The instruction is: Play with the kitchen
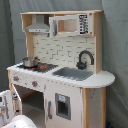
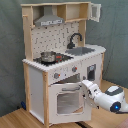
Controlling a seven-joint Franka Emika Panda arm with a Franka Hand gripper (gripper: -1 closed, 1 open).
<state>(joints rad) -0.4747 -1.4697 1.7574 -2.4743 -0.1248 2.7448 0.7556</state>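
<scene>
Item one, nearest: my white arm with a blue-lit joint (image 2: pixel 114 99), entering the second exterior view at four o'clock. My gripper (image 2: pixel 86 86) sits at the top right corner of the windowed white oven door (image 2: pixel 67 100); I cannot tell whether my fingers are parted or closed, or whether they touch the door. In the first exterior view a pale rounded part of my arm (image 1: pixel 20 121) shows at seven o'clock and my gripper at the left edge.

Item two: the tall white and light-wood toy play kitchen (image 2: pixel 62 55), standing on a light wooden floor (image 2: pixel 15 120) in the second exterior view, filling the middle of both exterior views. The oven door hangs ajar, swung outward from the cabinet front. Above it, two round knobs (image 2: pixel 74 69) sit on the white front panel.

Item three, worktop: a small silver pot (image 2: pixel 48 56) rests on the black stovetop (image 2: pixel 54 59), which shows red burner marks. At three o'clock of the stovetop lies the grey sink basin (image 2: pixel 80 51), with the curved black faucet (image 2: pixel 74 39) rising behind it at the basin's twelve o'clock.

Item four, upper section: a white tiled back panel (image 1: pixel 60 50); above it the grey extractor hood (image 2: pixel 49 20) over the pot, and beside that an open-fronted upper cupboard (image 1: pixel 70 24) with a dark-patterned panel (image 1: pixel 83 23).

Item five, farthest: a dark grey-green curtain backdrop (image 1: pixel 116 45).
</scene>
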